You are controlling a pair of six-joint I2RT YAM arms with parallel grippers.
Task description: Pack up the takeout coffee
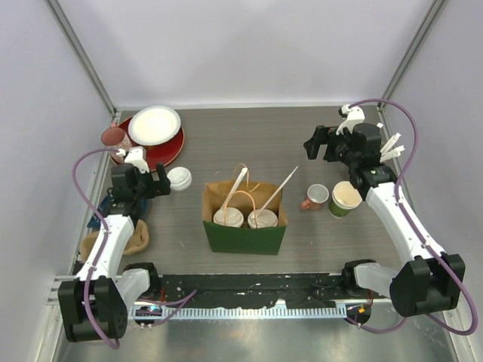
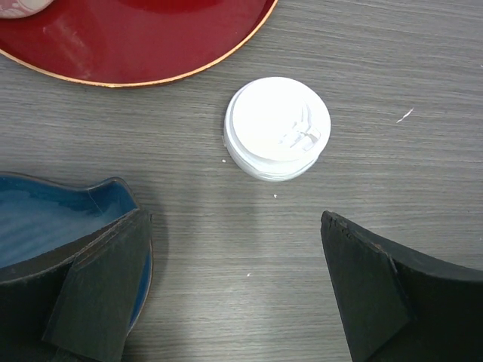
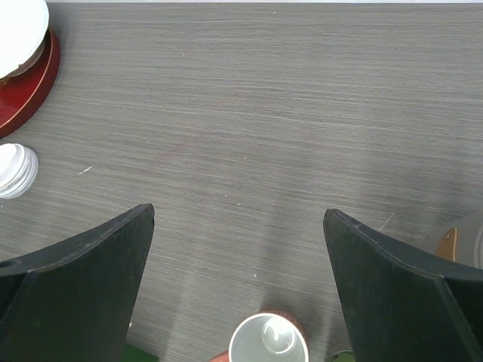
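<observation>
the green paper bag (image 1: 244, 235) stands mid-surface (image 1: 249, 143), holding the left takeout cup (image 1: 228, 217) and the right takeout cup (image 1: 263, 219) side by side. to its right sit a lidless green cup (image 1: 345, 199) and a smaller pink-handled mug (image 1: 317, 196). the left gripper (image 2: 235, 226) and right gripper (image 3: 239, 215) are both spread wide, holding nothing.

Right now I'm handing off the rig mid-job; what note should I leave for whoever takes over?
Left hand: open, empty, near a loose white lid.
Right hand: open, empty, over the table.
The two lidded coffee cups stand in the green paper bag, mid-table.
Done: packing, it seems. Left: nothing obvious; the lidless green cup and small mug sit outside, right of the bag.
</observation>
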